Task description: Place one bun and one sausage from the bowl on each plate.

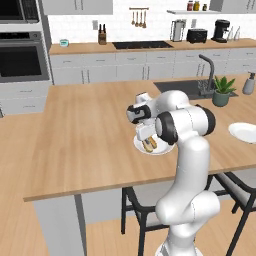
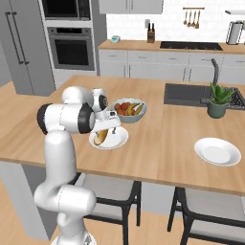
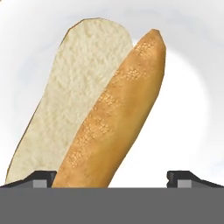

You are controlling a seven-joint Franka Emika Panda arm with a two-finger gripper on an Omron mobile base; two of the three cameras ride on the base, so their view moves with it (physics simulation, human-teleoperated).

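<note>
— The two halves of a bun lay side by side on the near plate (image 2: 117,139), right under the end effector (image 3: 111,177). Was it holding them?

— No, its jaws were wide apart, holding nothing. That plate still lacked its sausage.

— And the other plate (image 2: 217,152)?

— Bare, far right on the worktop (image 2: 162,143). Next job, I think: fetch another bun.

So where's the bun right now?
The bun lies on a white plate near the counter's front edge, directly under the open pincer, just in front of the fruit bowl in the right base view.
</note>
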